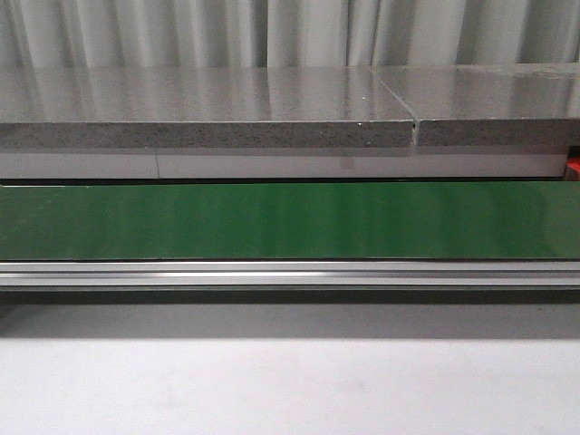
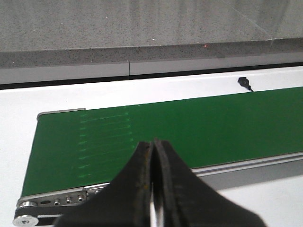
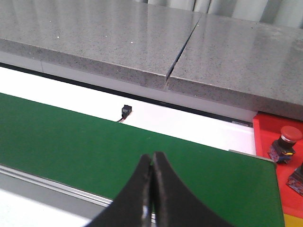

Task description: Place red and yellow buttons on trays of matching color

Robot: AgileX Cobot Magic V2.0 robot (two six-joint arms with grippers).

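Red button (image 3: 289, 138) sits on red tray (image 3: 267, 132); green belt (image 1: 290, 220) fronts grey countertop (image 1: 199, 100).

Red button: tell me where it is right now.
Only the right wrist view shows the red button: it stands on the red tray, just past the green belt's end.

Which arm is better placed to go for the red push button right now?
Right. Only the right wrist view shows the red mushroom-head push button, on the red tray past the green conveyor belt's end. Left gripper sees only bare belt.
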